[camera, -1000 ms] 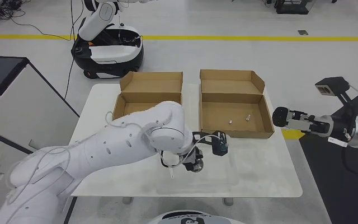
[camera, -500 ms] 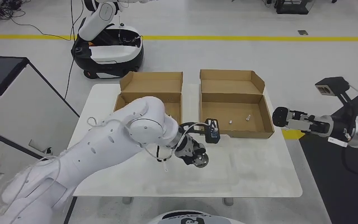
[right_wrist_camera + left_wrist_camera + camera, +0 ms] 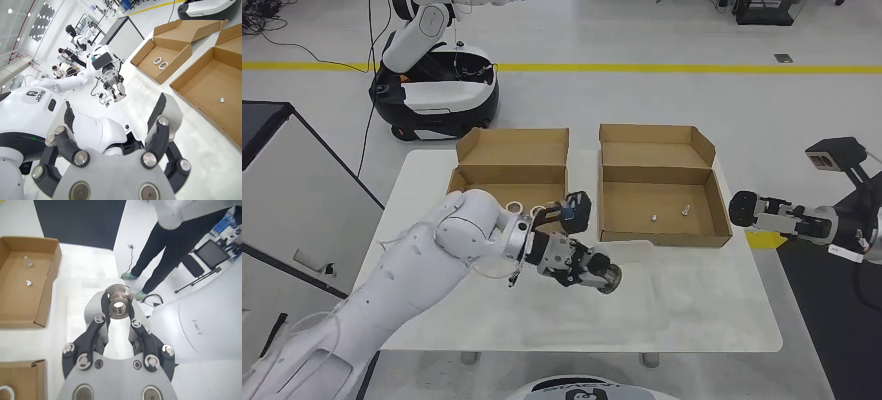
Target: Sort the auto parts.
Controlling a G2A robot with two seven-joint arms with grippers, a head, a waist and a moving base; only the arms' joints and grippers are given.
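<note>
My left gripper (image 3: pixel 117 311) is shut on a metal flanged bushing (image 3: pixel 117 306) and holds it above the white table's front middle (image 3: pixel 604 277), between the two cardboard boxes and nearer the table's front edge. The left box (image 3: pixel 456 185) holds two white rings (image 3: pixel 160 62). Two small bolts (image 3: pixel 669 211) lie in the right box (image 3: pixel 642 195). My right gripper (image 3: pixel 113 115) is open and empty; in the top view it hangs just off the table's right edge (image 3: pixel 736 210), beside the right box.
Both boxes stand open at the back of the table (image 3: pixel 692 300), flaps raised. A person's legs (image 3: pixel 151 262) stand on the floor past the table's edge. Another robot base (image 3: pixel 437 95) is parked behind the table.
The left arm's wrist has swung left toward the left box, turning the gripper and the held bushing sideways and lifting them slightly. The right arm has not moved.
</note>
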